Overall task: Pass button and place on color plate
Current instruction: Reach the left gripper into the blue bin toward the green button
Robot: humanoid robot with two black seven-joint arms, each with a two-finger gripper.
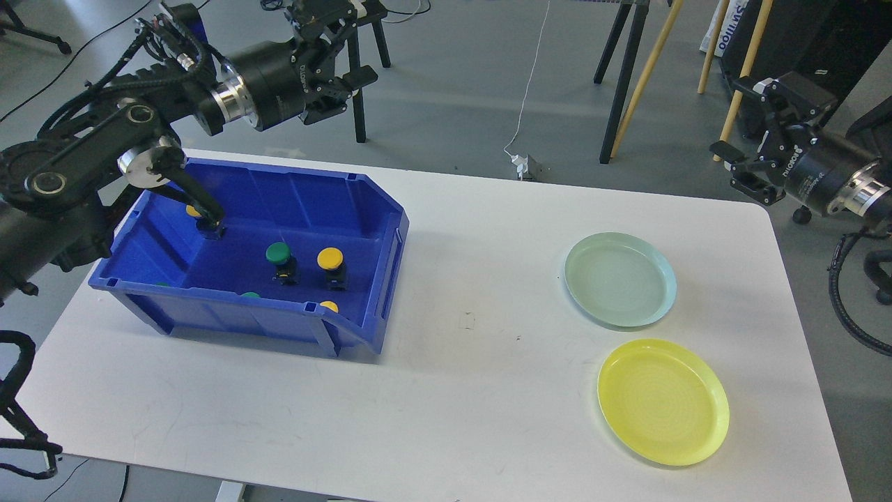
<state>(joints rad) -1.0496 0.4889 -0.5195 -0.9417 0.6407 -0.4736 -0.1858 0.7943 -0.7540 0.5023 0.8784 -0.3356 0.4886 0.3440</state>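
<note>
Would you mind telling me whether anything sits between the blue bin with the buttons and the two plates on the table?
Nothing visible does. The white table is bare between the blue bin and the green plate and yellow plate. The only barrier is the bin's own wall, which the green button and yellow button must be lifted over.

A blue bin (300,209) sits toward the left edge of the white tabletop (474,390), holding a green button (279,254) and a yellow button (330,259) standing side by side. Near the right edge lie a pale green plate (620,279) and, closer to the front edge, a yellow plate (663,401), both bare. Both arms hang above and beyond the tabletop's back corners.
</note>
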